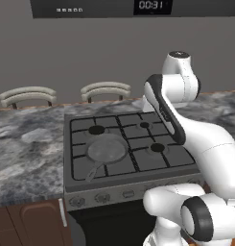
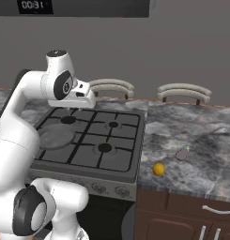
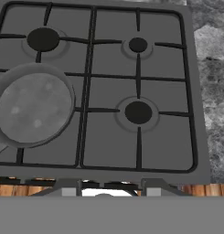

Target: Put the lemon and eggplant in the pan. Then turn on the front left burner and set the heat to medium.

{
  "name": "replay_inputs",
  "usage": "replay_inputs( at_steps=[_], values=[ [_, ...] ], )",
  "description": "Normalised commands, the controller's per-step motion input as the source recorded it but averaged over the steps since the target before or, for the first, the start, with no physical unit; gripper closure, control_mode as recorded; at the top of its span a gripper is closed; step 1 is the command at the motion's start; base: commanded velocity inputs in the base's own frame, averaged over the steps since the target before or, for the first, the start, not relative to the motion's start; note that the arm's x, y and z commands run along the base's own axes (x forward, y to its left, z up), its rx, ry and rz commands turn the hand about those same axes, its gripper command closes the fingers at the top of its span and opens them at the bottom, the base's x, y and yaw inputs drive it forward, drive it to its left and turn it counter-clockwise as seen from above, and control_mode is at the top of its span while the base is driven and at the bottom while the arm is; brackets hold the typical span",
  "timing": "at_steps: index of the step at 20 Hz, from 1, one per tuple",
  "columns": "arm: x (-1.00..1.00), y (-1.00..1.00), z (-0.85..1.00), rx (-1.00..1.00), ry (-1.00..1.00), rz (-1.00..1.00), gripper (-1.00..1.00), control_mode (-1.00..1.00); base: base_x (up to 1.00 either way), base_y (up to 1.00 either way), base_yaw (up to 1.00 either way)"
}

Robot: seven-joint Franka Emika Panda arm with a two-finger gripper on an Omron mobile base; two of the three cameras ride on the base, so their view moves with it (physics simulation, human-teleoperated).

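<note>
The lemon (image 2: pixel 158 169) lies on the marble counter right of the stove, near its front edge. Just behind and right of it rests the pale purple eggplant (image 2: pixel 182 153). The grey pan (image 1: pixel 107 149) (image 2: pixel 55 137) (image 3: pixel 33 107) sits empty on the stove's front left, covering the front left burner. My gripper (image 2: pixel 72 108) (image 3: pixel 109 188) hangs high over the stove and points down at it. Its fingertips stand apart and open, with nothing between them, far from the lemon and eggplant.
Three bare dark burners (image 3: pixel 138 112) lie under black grates. A row of knobs (image 1: pixel 102 197) (image 2: pixel 107 189) runs along the stove's front panel. Two stool backs (image 2: pixel 184 92) rise behind the counter. A hood with a clock (image 1: pixel 150 5) hangs overhead.
</note>
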Motion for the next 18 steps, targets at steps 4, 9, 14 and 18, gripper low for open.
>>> replay_inputs(
  at_steps=[4,9,14,18],
  values=[
    [0.0,-0.04,0.0,0.0,0.0,0.0,-1.0,-1.0,0.0,0.0,0.0],
    [-0.11,-0.21,-0.12,0.0,0.0,0.0,-1.0,-1.0,0.0,0.0,0.0],
    [-0.18,-0.35,-0.22,0.0,0.0,0.0,-1.0,-1.0,0.0,0.0,0.0],
    [-0.21,-0.43,-0.25,0.0,0.0,0.0,-1.0,-1.0,0.0,0.0,0.0]
  ],
)
